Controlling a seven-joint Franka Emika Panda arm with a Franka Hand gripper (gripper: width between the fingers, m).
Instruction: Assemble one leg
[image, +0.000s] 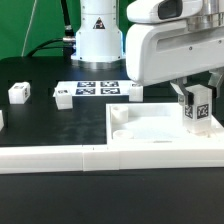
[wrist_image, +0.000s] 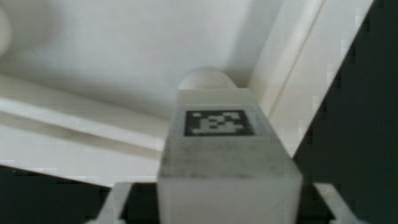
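My gripper (image: 196, 100) is shut on a leg (image: 197, 106), a small white block with a black-and-white tag, held upright over the right part of the large white tray-shaped panel (image: 150, 128). In the wrist view the leg (wrist_image: 221, 140) fills the middle between my fingers (wrist_image: 118, 200), with its rounded tip near the panel's raised rim (wrist_image: 294, 60). Whether the tip touches the panel is not clear. Three more legs lie on the black table: one at the exterior view's left (image: 19, 92), one near it (image: 63, 97), one by the panel's back edge (image: 133, 92).
The marker board (image: 98, 89) lies flat behind the panel. The robot base (image: 98, 35) stands at the back. A white rail (image: 60, 157) runs across the table. A white piece (image: 2, 119) shows at the left edge.
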